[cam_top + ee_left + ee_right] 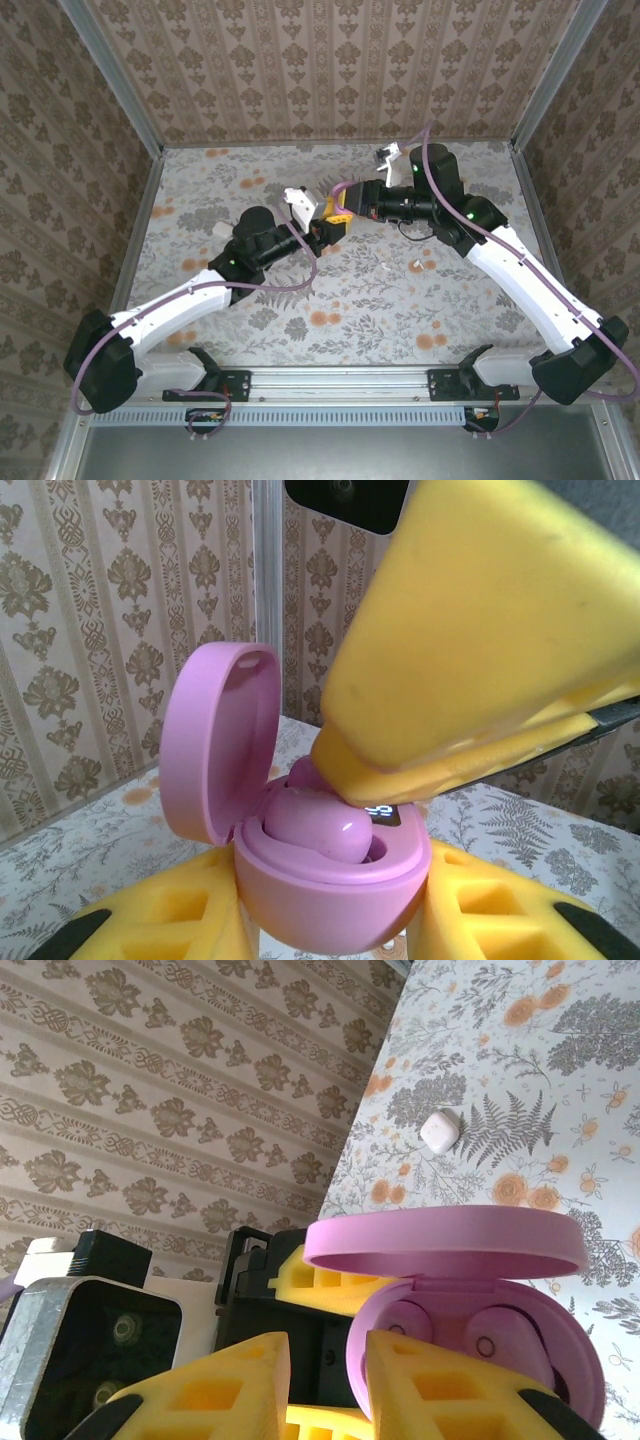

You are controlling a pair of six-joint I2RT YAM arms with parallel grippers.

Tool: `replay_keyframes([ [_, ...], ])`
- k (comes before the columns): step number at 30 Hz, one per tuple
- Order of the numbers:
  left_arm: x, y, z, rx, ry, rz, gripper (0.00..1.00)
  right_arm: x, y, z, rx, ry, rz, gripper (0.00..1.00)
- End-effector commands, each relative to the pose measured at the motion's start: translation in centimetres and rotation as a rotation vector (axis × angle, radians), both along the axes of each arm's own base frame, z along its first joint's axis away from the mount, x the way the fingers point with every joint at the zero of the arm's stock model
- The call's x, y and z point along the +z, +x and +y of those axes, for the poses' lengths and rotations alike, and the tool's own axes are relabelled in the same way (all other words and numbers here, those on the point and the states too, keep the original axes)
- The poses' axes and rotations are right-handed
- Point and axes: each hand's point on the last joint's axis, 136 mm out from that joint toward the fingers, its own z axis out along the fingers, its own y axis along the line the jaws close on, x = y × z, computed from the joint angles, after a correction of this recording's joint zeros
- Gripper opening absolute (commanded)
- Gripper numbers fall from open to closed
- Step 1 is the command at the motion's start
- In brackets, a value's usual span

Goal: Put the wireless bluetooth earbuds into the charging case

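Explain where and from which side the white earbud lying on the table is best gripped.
Probably pinch the white earbud across its rounded body, coming straight down from above. It lies on the table with open space all round, so nothing blocks either side, and it looks too low to catch sideways.

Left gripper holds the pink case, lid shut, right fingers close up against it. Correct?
No, the lid is open, tipped back off the pink case; the left wrist view shows it. The left gripper does hold the case, with the right fingers close up against it.
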Motion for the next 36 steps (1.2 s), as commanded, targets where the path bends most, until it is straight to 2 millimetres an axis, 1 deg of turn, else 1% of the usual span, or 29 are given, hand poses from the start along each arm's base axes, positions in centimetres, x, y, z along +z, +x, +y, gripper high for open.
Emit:
replay_keyframes([
  [1, 2.7, -0.5, -0.5, -0.029, -0.048, -0.055, 0.36, 0.9, -0.6, 0.9, 0.051, 0.018, -0.003, 0.29],
  [7, 2.6, -0.5, -0.5, -0.027, -0.046, -0.055, 0.36, 1.0, -0.6, 0.4, 0.033, 0.001, -0.025, 0.29],
  [11, 2.4, -0.6, -0.5, -0.027, -0.036, -0.053, 0.36, 1.8, -0.5, -0.6, -0.018, -0.015, -0.071, 0.30],
  [14, 2.1, -0.6, -0.4, -0.027, -0.025, -0.053, 0.36, 2.6, -0.4, -2.3, -0.095, -0.029, -0.133, 0.32],
  [16, 2.0, -0.6, -0.3, -0.026, -0.019, -0.051, 0.36, 3.2, -0.2, -3.9, -0.168, -0.035, -0.177, 0.33],
  [18, 1.9, -0.8, -0.4, -0.033, -0.015, -0.053, 0.36, 3.1, 0.3, -5.9, -0.257, -0.049, -0.180, 0.37],
  [20, 1.9, -1.1, -0.6, -0.054, -0.011, -0.053, 0.36, 2.2, 1.1, -7.9, -0.338, -0.058, -0.127, 0.38],
  [22, 2.2, -1.4, -0.7, -0.071, -0.012, -0.060, 0.36, 1.8, 1.6, -8.7, -0.346, -0.038, -0.083, 0.40],
  [24, 2.3, -1.7, -0.8, -0.088, -0.012, -0.061, 0.36, 1.7, 1.8, -8.9, -0.335, -0.010, -0.056, 0.41],
  [29, 2.4, -2.4, -1.2, -0.130, -0.010, -0.068, 0.36, 2.0, 2.4, -8.6, -0.302, 0.027, -0.021, 0.45],
  [36, 2.5, -3.0, -1.6, -0.164, 0.002, -0.066, 0.36, 1.8, 2.8, -7.2, -0.225, 0.051, 0.024, 0.49],
])
